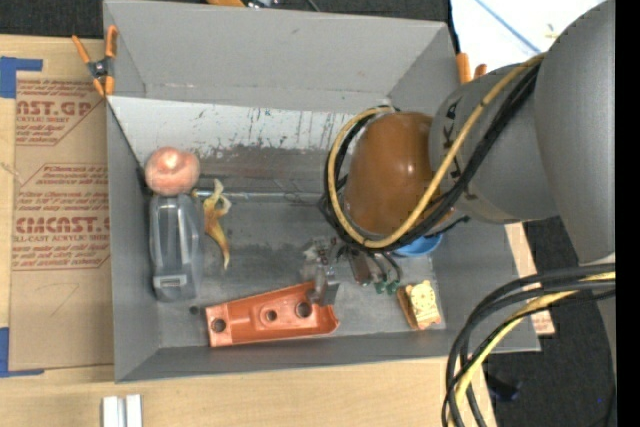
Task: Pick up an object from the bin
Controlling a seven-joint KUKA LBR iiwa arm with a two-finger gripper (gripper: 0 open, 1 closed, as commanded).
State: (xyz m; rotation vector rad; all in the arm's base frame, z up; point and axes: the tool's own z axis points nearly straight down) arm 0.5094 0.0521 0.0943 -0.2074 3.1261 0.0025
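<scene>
A: What is found at the left of the bin [270,55]?
B: A round fruit [172,171] is set at the back, a plastic case [173,250] just before it, a peel [215,227] beside the case's right.
A: And in front?
B: A flat bracket [268,316] is laid there, a small block [422,304] to its right.

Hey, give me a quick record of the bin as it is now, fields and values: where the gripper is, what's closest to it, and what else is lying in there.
gripper: gripper low in the bin, near the front wall
closest thing: orange bracket, flat with holes, its right end at the gripper
contact with it: cannot tell
right of gripper: yellow block
left side: pink ball, clear plastic piece below it
centre left: yellow banana-shaped piece
</scene>
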